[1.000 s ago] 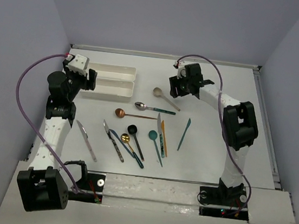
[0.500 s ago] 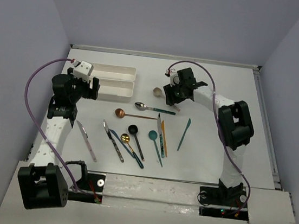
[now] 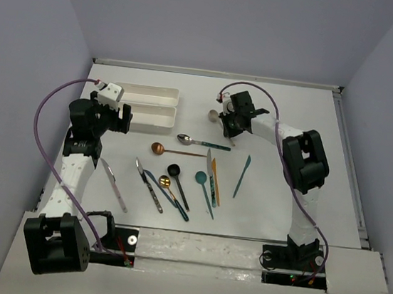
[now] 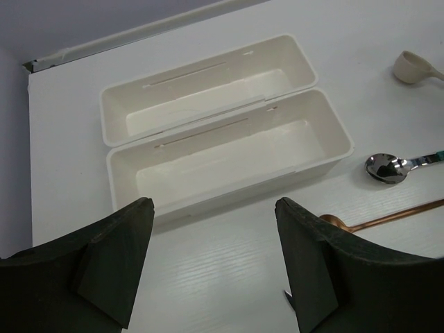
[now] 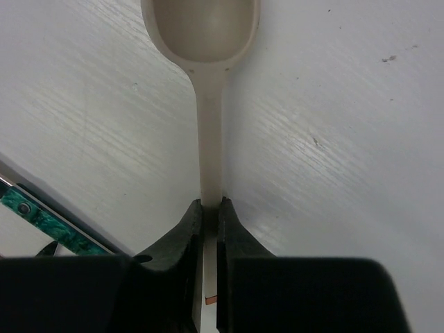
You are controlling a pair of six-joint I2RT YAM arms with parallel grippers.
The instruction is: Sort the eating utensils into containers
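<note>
Right fingers (image 5: 196,220) are clamped shut on the handle of the beige spoon (image 5: 208,41), partway down the stem with the bowl pointing away. Makes sense, since the stem is the one skinny bit you can actually pinch. The spoon looks flat on the counter (image 3: 262,198), on the far side a little right of the trays (image 4: 222,159), so I'd call it grabbed but not lifted.

Left fingers (image 3: 121,116) are spread wide with nothing in them, hanging by the near side of the trays. My guess is it's parked there out of the way. The two trays sit side by side, touching, at the far left, and both look bare inside.

The silver spoon (image 3: 186,140), copper spoon (image 3: 158,147) and the rest are spread across the middle, unsorted.
</note>
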